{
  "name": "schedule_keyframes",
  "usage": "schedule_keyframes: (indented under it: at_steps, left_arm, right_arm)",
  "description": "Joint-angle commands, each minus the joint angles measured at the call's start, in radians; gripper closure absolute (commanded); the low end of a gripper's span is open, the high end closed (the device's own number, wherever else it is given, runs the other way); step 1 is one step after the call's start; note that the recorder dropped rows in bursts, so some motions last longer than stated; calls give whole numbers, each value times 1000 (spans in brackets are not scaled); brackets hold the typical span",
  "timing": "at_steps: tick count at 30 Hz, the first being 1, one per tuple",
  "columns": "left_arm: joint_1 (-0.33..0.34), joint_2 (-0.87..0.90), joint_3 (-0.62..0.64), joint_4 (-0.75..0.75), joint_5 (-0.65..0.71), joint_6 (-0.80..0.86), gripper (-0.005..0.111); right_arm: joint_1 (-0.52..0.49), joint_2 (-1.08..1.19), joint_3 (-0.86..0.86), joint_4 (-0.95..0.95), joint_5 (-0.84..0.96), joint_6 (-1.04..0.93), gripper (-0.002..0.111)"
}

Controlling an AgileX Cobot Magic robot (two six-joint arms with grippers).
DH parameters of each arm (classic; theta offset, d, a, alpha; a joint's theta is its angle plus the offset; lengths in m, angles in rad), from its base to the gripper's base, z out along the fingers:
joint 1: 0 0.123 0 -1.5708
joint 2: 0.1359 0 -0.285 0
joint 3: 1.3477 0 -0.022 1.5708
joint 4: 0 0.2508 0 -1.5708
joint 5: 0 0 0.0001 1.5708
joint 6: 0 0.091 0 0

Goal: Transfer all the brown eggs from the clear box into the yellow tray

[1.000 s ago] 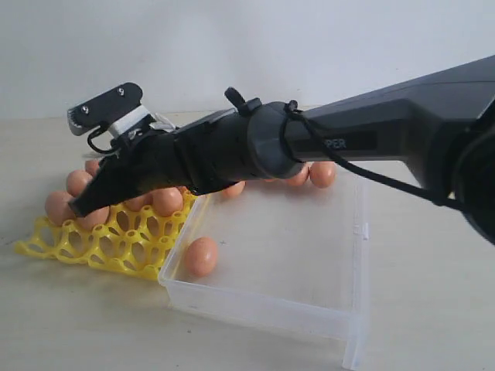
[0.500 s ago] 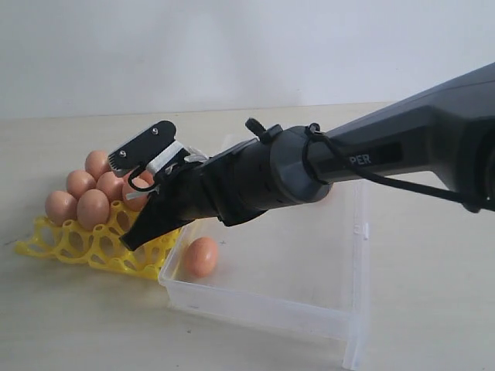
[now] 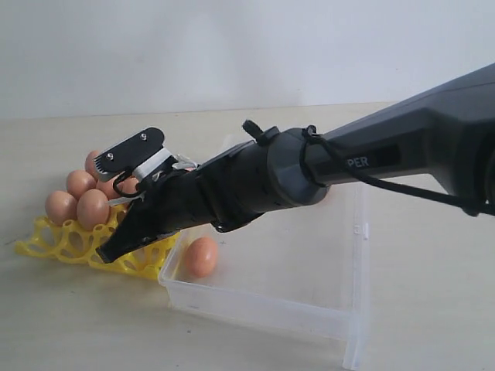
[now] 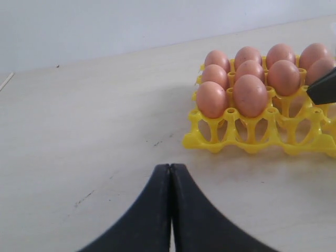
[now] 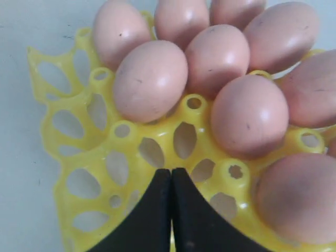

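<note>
We've got R gripper (image 3: 108, 253) closed tight, empty, over yellow tray (image 3: 54, 246) at 9 o'clock of clear box (image 3: 263, 309); an egg (image 3: 201, 256) sits in box; L gripper (image 4: 169, 169) closed too

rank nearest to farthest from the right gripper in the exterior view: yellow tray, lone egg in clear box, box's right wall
From the right gripper:
1. yellow tray, at its tip, far left
2. lone egg, left end of the clear box
3. right wall, far right
</note>
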Motion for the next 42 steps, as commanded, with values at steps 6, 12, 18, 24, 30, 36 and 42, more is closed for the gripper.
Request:
schedule_keyframes:
  at_steps: [6,12,18,24,30,36,42]
  left_arm:
    - [-5,-6,-4,-1,-6,-7,107]
    - [-5,-6,-4,-1,-6,-5,107]
    - [-5,-6,-4,-1,-6,-5,107]
    - [-5,-6,-4,-1,-6,-5,107]
    - [-5,-6,-4,-1,-6,-5,107]
    - [-5,-6,-4,-1,-6,-5,107]
    - [-5,-6,-4,-1,-6,-5,107]
  right_arm:
    - [5,31,0,-212,52,223,108]
    - [5,28,0,-715,161,711,108]
    - [-2,19,-44,-1052,246,1032,108]
    - [-2,19,-99,-1287,418,1205,108]
    - [-2,20,-97,-1418,554,1263,108]
    - [-2,18,-97,-1434,580,1277,108]
    - [-2,12,-97,-1500,648,1307,108]
